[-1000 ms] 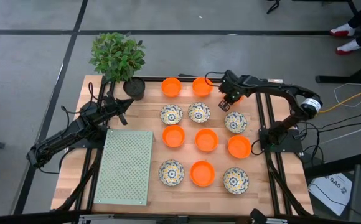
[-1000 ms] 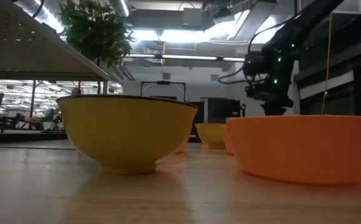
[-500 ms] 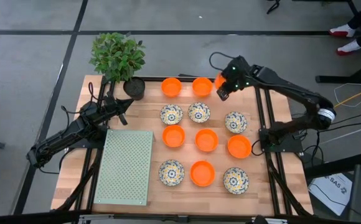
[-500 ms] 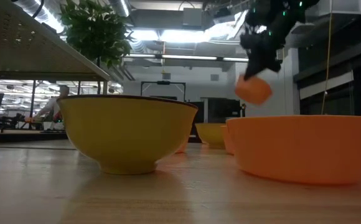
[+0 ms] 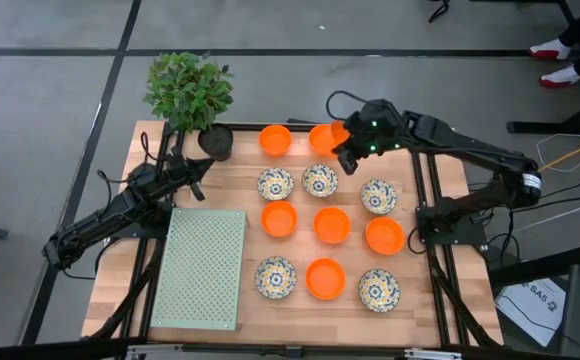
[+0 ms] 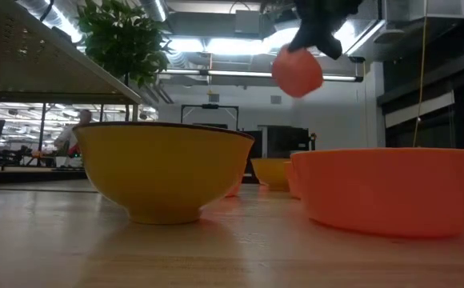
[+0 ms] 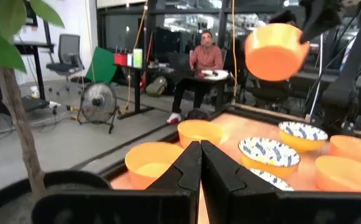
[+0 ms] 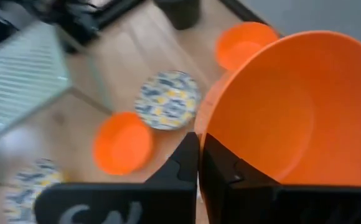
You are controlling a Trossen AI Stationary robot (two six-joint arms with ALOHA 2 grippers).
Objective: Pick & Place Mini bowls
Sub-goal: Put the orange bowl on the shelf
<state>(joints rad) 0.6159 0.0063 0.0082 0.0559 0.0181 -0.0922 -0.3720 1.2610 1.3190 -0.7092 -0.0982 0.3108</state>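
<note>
Orange mini bowl (image 5: 336, 135) | clamped in right end effector (image 5: 351, 152), aloft | left end effector (image 7: 200, 163) together | no legible writing

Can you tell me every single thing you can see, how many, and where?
Plain orange round mini bowls: six, orange, resting on the table among the patterned ones.
Lifted orange mini bowl: one, orange, in the air above the far end.
White floral mini bowls: five, white with blue and yellow, on the table.
Leafy potted plant: one, green, in a black pot at the far corner.
Perforated board: one, pale green, beside the bowls.
Wooden table: one, light brown.
Seated person: one, beyond the table.
Left gripper: dark, shut, near the pot.
Right gripper: dark, holding the lifted bowl.
</note>
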